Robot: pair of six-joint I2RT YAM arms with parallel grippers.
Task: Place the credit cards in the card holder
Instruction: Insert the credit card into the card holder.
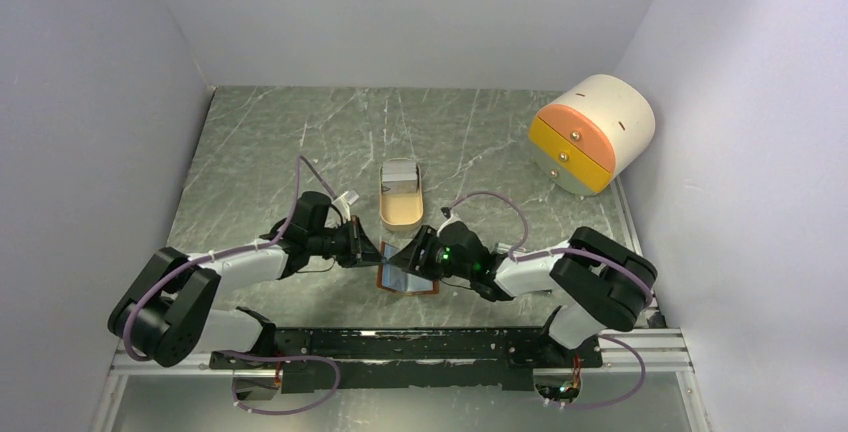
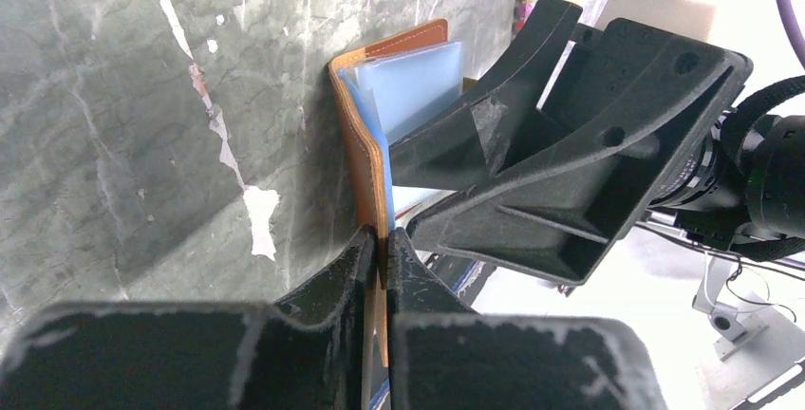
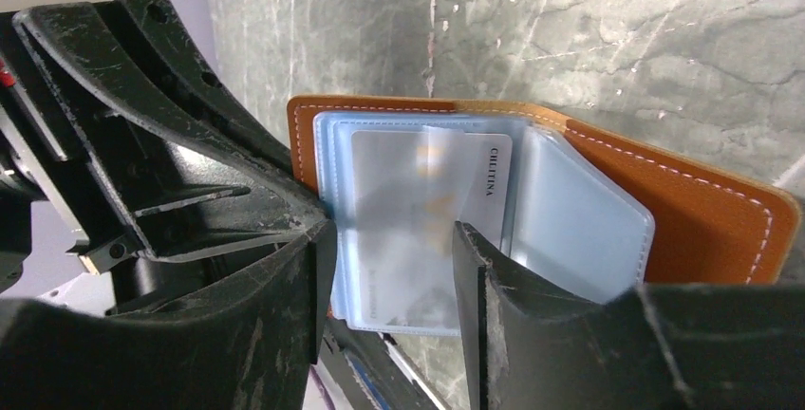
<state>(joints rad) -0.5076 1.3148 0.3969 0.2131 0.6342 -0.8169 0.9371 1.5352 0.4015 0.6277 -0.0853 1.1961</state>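
Grey-white card [image 3: 408,203] reads "CHLITINA"

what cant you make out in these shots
- top view: card holder mostly covered by left fingers and right fingers; cards too small
- right wrist: card print blurred behind cloudy sleeve; a right finger covers its lower right corner, grip unclear
- left wrist: holder's slots hidden, seen edge-on

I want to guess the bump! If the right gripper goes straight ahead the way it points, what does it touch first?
Probably the grey-white card in the clear sleeves of the card holder, right ahead of the open right gripper. Depth is unclear, so it may already touch.
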